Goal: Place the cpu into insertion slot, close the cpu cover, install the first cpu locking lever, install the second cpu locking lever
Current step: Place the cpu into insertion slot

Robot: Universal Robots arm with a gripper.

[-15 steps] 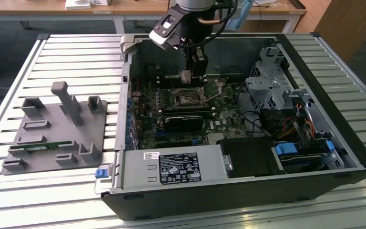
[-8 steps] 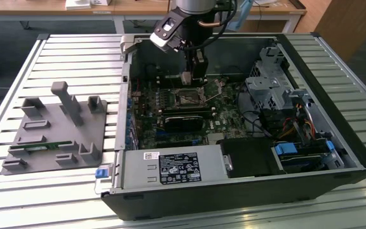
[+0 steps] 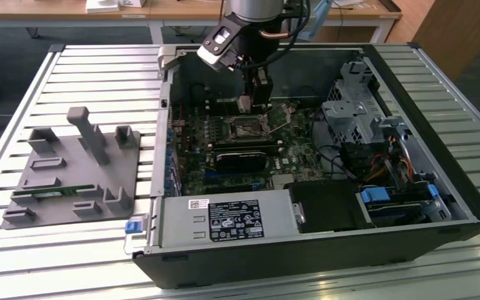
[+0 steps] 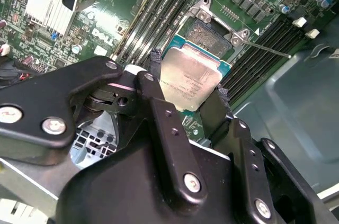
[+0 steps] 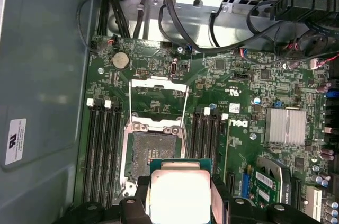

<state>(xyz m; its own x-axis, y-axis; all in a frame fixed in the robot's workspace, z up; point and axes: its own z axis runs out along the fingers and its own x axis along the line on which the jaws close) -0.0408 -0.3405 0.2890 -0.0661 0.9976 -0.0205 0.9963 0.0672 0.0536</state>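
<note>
Black gripper (image 4: 189, 78) clamps silvery square cpu (image 4: 183, 87); silver-framed insertion slot (image 3: 244, 127) at its six o'clock, exterior view; skewed seating could bend pins

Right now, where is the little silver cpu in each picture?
Exterior view: it is too small to pick out; look at the tip of the gripper, just above the socket.
Second wrist view: the cpu is clamped between the black fingers.
First wrist view: the cpu is held beside the socket.
Shared landmark: the insertion slot, its dark centre bare.
</note>
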